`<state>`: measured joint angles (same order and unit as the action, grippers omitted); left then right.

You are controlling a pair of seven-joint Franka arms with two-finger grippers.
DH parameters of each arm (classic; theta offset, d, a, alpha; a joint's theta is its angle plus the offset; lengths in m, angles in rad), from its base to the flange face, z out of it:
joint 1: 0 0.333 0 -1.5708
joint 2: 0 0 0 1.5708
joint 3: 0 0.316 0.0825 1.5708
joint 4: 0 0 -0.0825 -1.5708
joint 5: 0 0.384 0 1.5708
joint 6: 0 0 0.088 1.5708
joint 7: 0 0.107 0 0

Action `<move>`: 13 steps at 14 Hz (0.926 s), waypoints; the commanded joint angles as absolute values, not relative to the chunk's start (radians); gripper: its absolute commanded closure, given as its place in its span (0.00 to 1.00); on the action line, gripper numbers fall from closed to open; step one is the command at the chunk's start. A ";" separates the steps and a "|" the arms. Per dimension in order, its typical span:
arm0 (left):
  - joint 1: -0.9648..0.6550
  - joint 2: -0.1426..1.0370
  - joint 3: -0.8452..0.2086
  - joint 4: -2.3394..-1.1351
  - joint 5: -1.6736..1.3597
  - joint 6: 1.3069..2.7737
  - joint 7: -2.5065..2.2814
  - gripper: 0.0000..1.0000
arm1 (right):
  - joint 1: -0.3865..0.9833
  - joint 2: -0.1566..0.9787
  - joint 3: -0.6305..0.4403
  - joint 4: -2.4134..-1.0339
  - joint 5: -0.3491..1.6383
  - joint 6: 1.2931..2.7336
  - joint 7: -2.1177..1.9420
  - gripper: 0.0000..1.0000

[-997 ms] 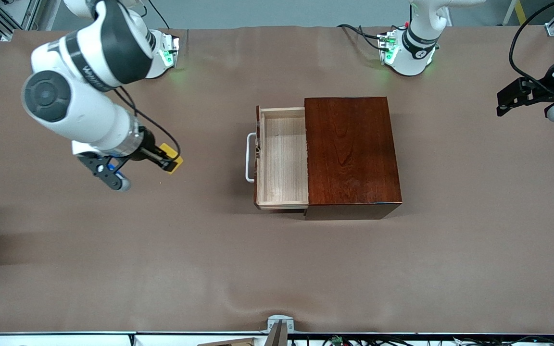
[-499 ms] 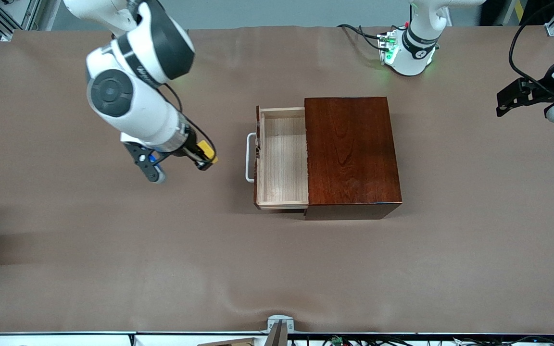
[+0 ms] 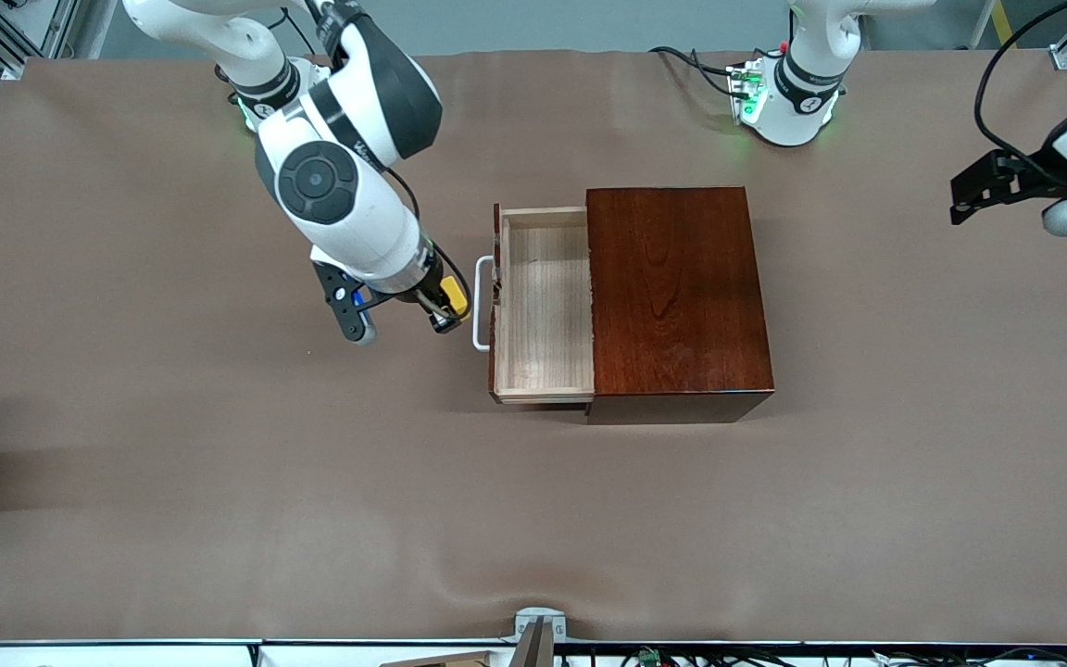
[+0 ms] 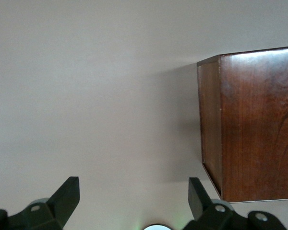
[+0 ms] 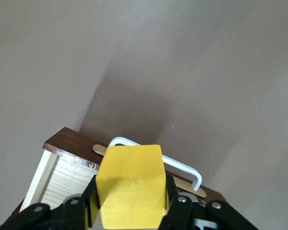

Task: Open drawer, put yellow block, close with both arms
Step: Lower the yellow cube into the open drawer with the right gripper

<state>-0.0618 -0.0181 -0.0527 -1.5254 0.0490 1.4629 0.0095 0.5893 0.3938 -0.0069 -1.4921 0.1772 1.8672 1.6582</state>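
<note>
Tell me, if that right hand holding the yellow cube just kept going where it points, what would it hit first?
Probably the white handle on the drawer front; height is hard to judge, so the right hand might clear it.

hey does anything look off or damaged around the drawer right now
Nothing stands out. The drawer is pulled out squarely from the wooden box and looks empty; the right gripper holds the yellow block near its white handle.
</note>
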 commanded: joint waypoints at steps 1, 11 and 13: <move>-0.069 -0.003 -0.087 -1.511 0.037 1.465 -0.046 0.00 | 0.617 0.419 -0.017 -1.482 0.195 1.916 1.770 1.00; -0.069 0.020 -0.087 -1.497 0.037 1.468 -0.060 0.00 | 0.707 0.560 -0.017 -1.405 0.195 2.022 2.178 1.00; -0.069 0.021 -0.087 -1.497 0.037 1.468 -0.058 0.00 | 0.716 0.581 -0.015 -1.379 0.212 2.023 2.217 1.00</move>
<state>-0.0706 0.0101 -0.0873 -1.5196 0.0490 1.4694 -0.0496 0.7031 0.5340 -0.0067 -1.4447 0.1810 2.0330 2.1661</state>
